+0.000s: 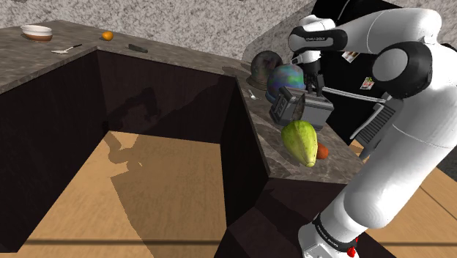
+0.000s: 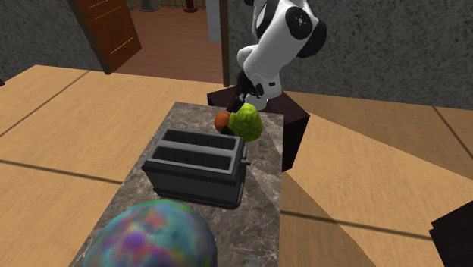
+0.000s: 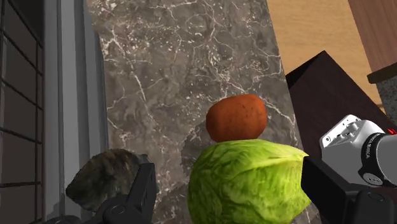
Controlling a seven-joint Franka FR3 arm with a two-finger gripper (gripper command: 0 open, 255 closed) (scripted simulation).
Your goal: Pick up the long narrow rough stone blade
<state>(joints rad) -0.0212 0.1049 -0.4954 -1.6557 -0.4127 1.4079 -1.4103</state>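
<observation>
Open black gripper (image 3: 229, 168) poised above a veined, dark marble counter (image 3: 191, 63).
Its two fingers stand wide apart over a wrinkled green leafy lump (image 3: 245, 184), with a smooth russet oval (image 3: 236, 118) just on the lump's far side. The rough, mottled grey stone blade (image 3: 102, 181) lies on the marble near one fingertip, between the lump and the slotted grey toaster (image 3: 38, 95).

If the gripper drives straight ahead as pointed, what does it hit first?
Probably the green leafy head, centred ahead of the open gripper. The rough dark stone lies off beside one finger. Depth unclear.
</observation>
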